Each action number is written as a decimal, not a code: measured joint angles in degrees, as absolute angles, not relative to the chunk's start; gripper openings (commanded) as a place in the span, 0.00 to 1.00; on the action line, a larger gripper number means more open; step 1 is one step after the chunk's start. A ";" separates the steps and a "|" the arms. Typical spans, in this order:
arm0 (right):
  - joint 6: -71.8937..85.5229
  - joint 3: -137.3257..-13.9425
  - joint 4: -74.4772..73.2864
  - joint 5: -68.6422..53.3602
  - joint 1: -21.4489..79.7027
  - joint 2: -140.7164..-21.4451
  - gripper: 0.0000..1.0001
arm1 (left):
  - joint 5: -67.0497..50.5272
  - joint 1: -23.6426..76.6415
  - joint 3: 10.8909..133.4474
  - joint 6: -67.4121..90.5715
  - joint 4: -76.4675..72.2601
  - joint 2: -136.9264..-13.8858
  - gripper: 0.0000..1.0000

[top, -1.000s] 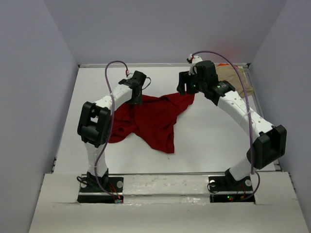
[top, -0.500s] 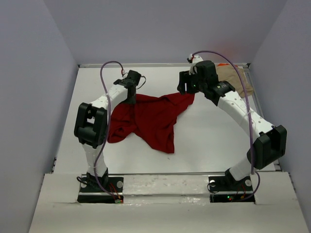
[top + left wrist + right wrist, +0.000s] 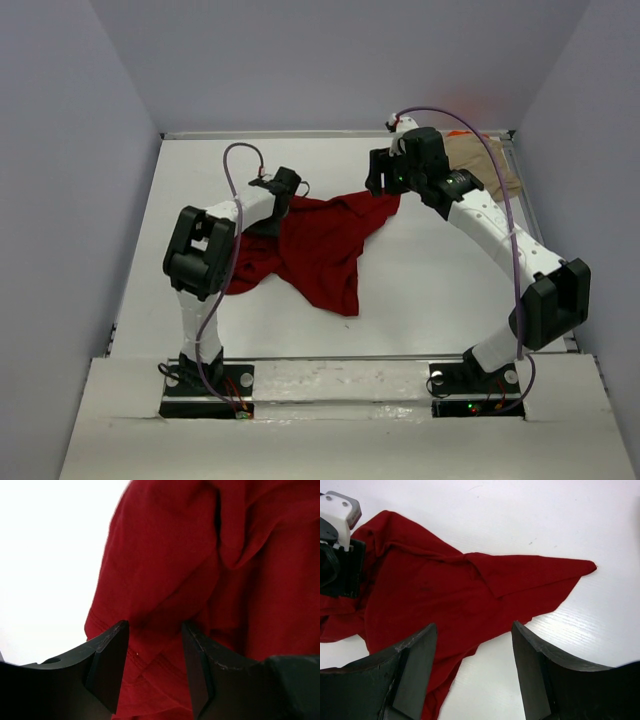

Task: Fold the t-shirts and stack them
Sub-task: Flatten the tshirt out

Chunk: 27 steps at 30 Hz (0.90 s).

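A dark red t-shirt (image 3: 320, 245) lies crumpled and spread across the middle of the table. My left gripper (image 3: 280, 200) is low over its far left part. In the left wrist view the jaws (image 3: 152, 630) stand apart with the red cloth (image 3: 200, 555) and a hem close under them, nothing pinched. My right gripper (image 3: 385, 185) hovers open above the shirt's far right corner. Its wrist view shows red cloth (image 3: 445, 590) and bare table between the fingers (image 3: 472, 630). A tan t-shirt (image 3: 490, 160) lies at the back right, with an orange sliver (image 3: 458, 133) behind it.
The white table (image 3: 440, 280) is walled at the back and on both sides. My left arm's wrist (image 3: 337, 545) shows at the left of the right wrist view, resting over the red cloth.
My left gripper has come nearer and a little right over the red shirt, its elbow swinging, and its jaws have narrowed. The right arm has stayed put.
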<state>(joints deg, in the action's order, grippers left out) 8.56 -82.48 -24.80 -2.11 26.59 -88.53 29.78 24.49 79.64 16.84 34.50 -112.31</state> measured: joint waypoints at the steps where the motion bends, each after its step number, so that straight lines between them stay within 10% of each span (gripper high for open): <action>1: 8.54 -82.13 -24.84 -2.07 26.61 -88.40 0.67 | 30.06 24.71 79.33 16.99 34.59 -112.73 0.58; 8: 8.54 -81.58 -24.77 -2.09 26.61 -87.77 0.67 | 32.01 25.91 79.94 16.99 35.18 -114.87 0.47; 12: 8.54 -81.32 -24.71 -2.09 26.61 -87.57 0.67 | 31.94 25.93 81.12 17.06 35.44 -116.33 0.00; 27: 9.34 -76.16 -21.82 -2.44 26.61 -91.42 0.64 | 33.23 24.99 85.62 18.92 40.03 -112.64 0.00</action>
